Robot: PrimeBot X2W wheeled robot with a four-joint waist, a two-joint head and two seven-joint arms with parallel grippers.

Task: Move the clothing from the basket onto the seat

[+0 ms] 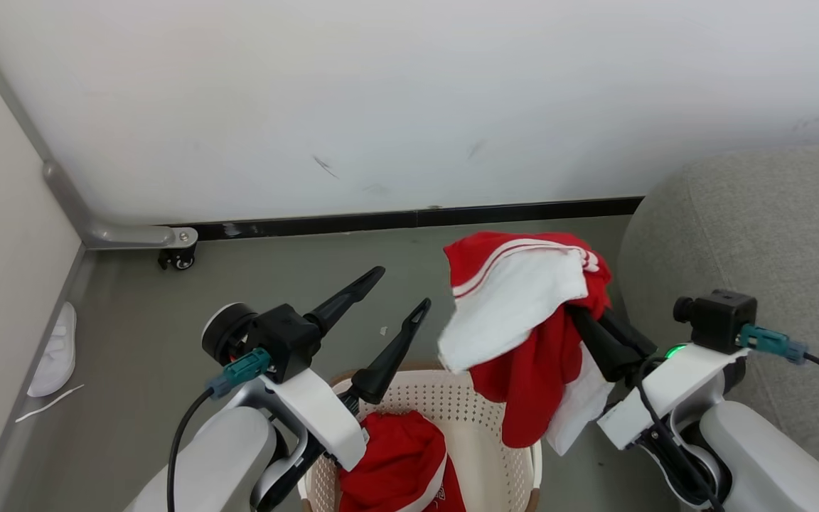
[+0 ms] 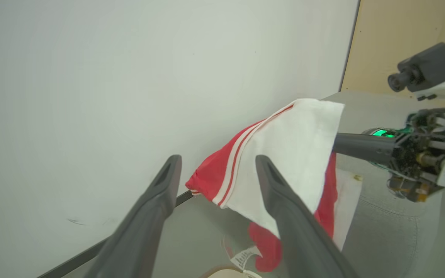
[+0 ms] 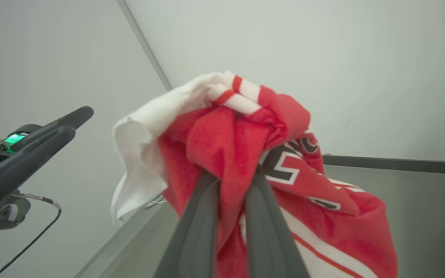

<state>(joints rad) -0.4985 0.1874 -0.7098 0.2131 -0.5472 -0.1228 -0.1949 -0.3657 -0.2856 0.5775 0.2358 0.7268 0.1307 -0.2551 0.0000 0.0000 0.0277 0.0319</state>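
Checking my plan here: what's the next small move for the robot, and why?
Probably swing the right gripper rightward over the sofa: it is shut on a red garment hanging above the basket, and the left gripper is open and empty.

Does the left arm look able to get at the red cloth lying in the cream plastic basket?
Probably yes. The left gripper is open and empty above the cream perforated basket, and the red garment lies uncovered inside. The red-and-white garment pinched by the right gripper hangs off to one side.
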